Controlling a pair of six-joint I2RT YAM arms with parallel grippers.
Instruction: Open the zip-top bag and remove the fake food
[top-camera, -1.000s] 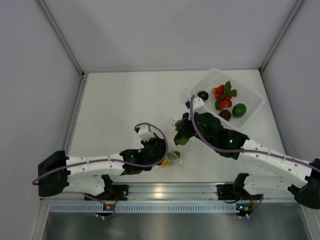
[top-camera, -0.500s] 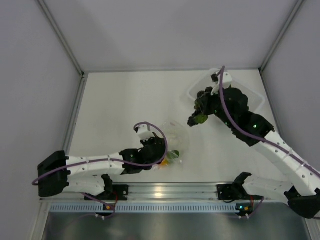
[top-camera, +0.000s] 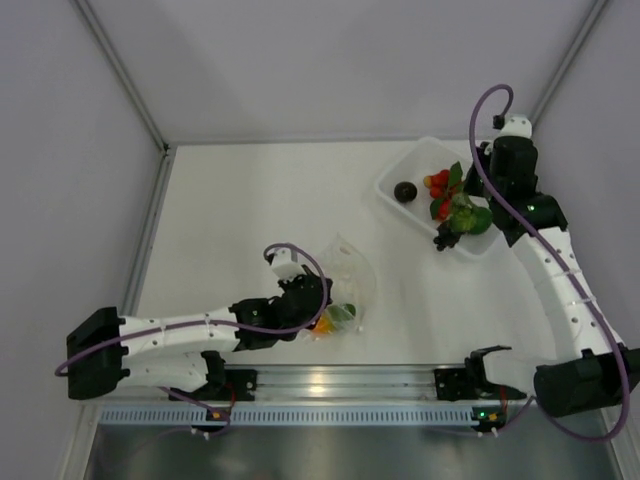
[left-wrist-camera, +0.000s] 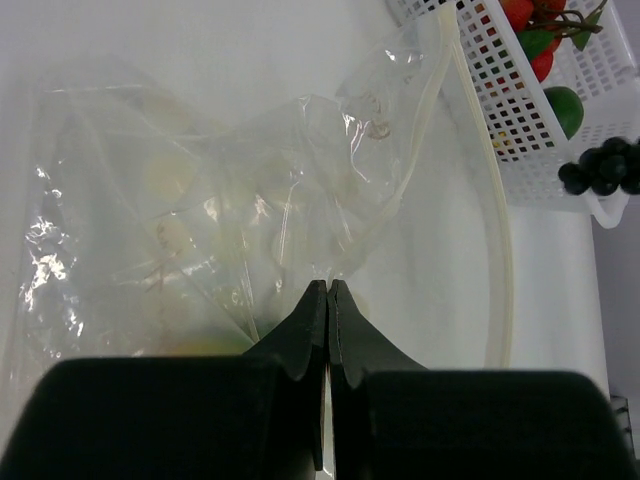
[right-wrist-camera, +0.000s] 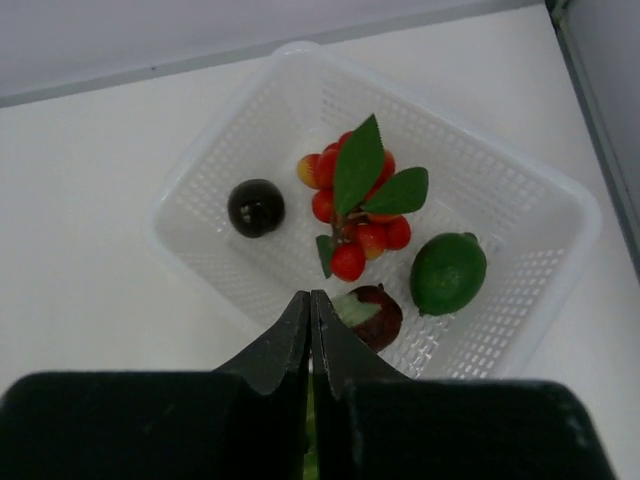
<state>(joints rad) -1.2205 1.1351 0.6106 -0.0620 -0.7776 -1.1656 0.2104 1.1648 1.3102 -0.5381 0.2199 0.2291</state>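
Since a second ago the right arm has swung away from the zip-top bag (top-camera: 352, 268) to the far right of the table (top-camera: 250, 200), and the right gripper (right-wrist-camera: 310, 300) now hangs over the near rim of the white basket (right-wrist-camera: 560, 190). Its fingers are pressed together. A thin strip of green shows low between them, and this is part of the dark grape cluster the gripper is holding. Part of the fake food (right-wrist-camera: 352, 215) lies in the basket: a red cluster with green leaves, a dark round piece (right-wrist-camera: 255, 207), a green round piece (right-wrist-camera: 448, 272) and a maroon piece (right-wrist-camera: 375, 315) just beyond the fingertips.

The bag lies where it was, near the front middle of the table, crumpled and partly spread. The left gripper (left-wrist-camera: 327, 290) has its fingers together on the clear film at the bag's near edge. From the top view, orange and green pieces (top-camera: 338, 316) are seen inside the bag, just beside this gripper.
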